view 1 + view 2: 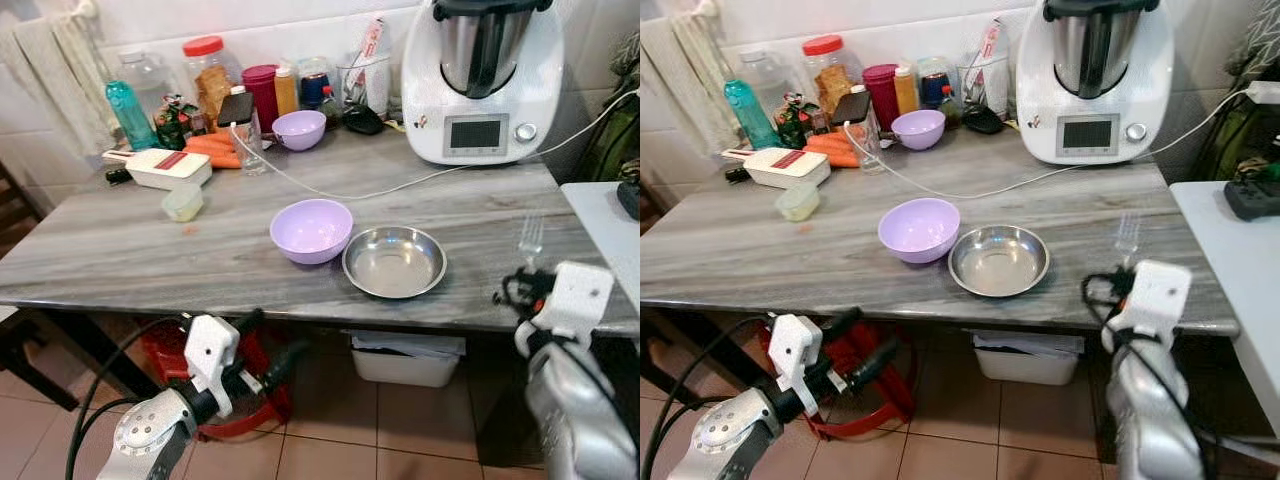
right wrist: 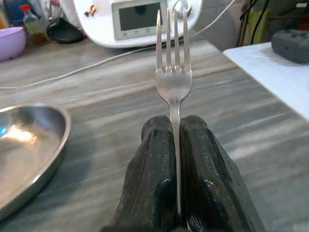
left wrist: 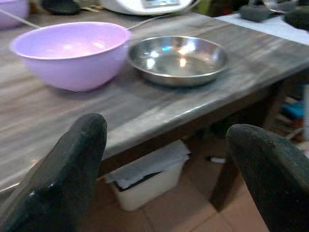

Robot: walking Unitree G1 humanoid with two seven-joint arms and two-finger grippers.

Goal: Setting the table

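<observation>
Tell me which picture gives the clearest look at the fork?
The right wrist view: the fork stands close up, tines sharp, its handle pinched in the right tool above the table. In both eye views it is a small, pale shape beyond that tool, right of the metal dish, tines hard to count.

The fork [image 2: 173, 82] handle is hidden between the right gripper [image 2: 176, 145] fingers, and the food processor [image 1: 483, 75] top is cut off.
</observation>
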